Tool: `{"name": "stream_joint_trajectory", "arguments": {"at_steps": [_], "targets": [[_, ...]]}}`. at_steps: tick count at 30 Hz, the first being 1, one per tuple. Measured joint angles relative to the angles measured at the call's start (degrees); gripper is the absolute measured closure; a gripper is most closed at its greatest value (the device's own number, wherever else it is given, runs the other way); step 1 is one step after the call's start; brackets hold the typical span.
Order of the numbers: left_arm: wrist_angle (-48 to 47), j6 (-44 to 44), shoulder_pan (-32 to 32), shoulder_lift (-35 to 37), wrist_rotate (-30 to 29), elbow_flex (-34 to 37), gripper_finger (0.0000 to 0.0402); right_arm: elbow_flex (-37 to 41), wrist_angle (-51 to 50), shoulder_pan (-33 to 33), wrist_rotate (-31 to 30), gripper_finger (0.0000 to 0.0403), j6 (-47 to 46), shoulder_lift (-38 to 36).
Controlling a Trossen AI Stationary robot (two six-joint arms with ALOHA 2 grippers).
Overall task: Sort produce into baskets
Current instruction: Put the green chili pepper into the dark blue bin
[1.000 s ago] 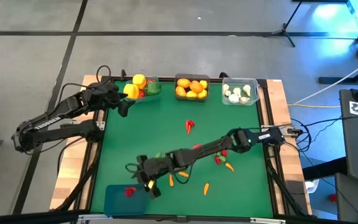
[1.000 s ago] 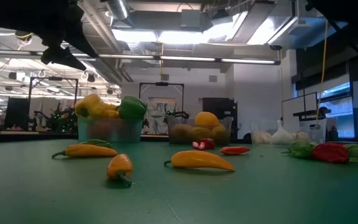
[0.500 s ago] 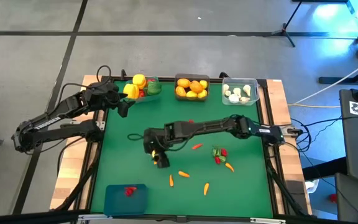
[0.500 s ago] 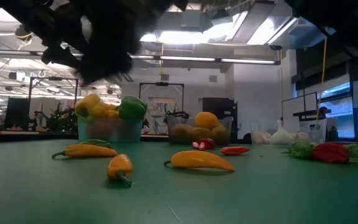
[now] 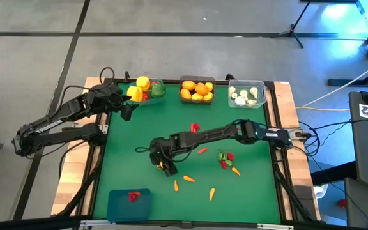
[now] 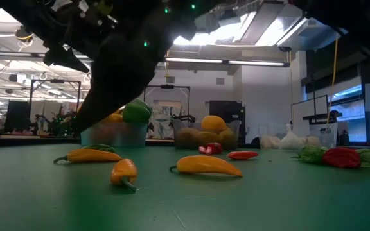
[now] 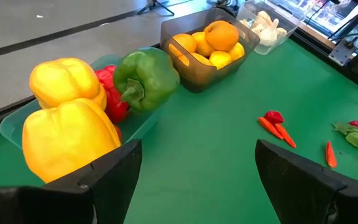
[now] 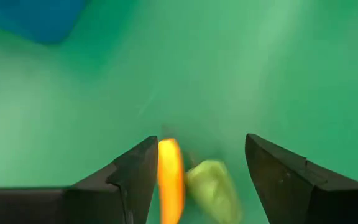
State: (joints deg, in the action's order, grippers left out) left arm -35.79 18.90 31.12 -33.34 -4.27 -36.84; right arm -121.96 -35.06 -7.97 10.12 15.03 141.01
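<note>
Between spread right gripper (image 8: 194,177) fingers: slim orange chilli (image 8: 170,180), pale green piece.

place: robotics lab | floor (image 5: 37,70): bare grey concrete | ceiling (image 6: 191,38): open, exposed ducts and strip lights | background: tripod (image 5: 297,29), cables (image 5: 337,92), racks (image 6: 18,119) | table (image 5: 171,121): green-topped test rig

**Colours on the green table**

Between the right gripper's (image 8: 194,180) dark fingers lie an orange chilli (image 8: 170,180) and a pale green piece (image 8: 213,186). Ahead of the left gripper (image 7: 194,168): yellow peppers (image 7: 67,134), a green pepper (image 7: 145,78), oranges (image 7: 207,43).
</note>
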Motion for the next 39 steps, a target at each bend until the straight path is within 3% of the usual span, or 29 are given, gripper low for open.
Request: {"name": "stream_joint_trajectory", "arguments": {"at_steps": [5,24,28,39], "targets": [[0.0,-0.1,0.0,0.0,0.0,0.0,0.0093,1.7,1.3,0.5,-2.4,0.0166,0.0,0.0],[-0.1,-1.3,0.0,0.0,0.0,0.0,0.0093,1.5,-0.7,0.9,-0.3,0.0171,-2.4,2.1],[-0.3,-1.2,0.0,0.0,0.0,0.0,0.0093,1.6,-1.0,0.9,-0.3,0.0207,-4.4,2.2],[-1.4,-1.1,0.0,0.0,0.0,0.0,0.0093,1.6,-1.0,0.9,-0.6,0.0360,-6.2,2.2]]}}
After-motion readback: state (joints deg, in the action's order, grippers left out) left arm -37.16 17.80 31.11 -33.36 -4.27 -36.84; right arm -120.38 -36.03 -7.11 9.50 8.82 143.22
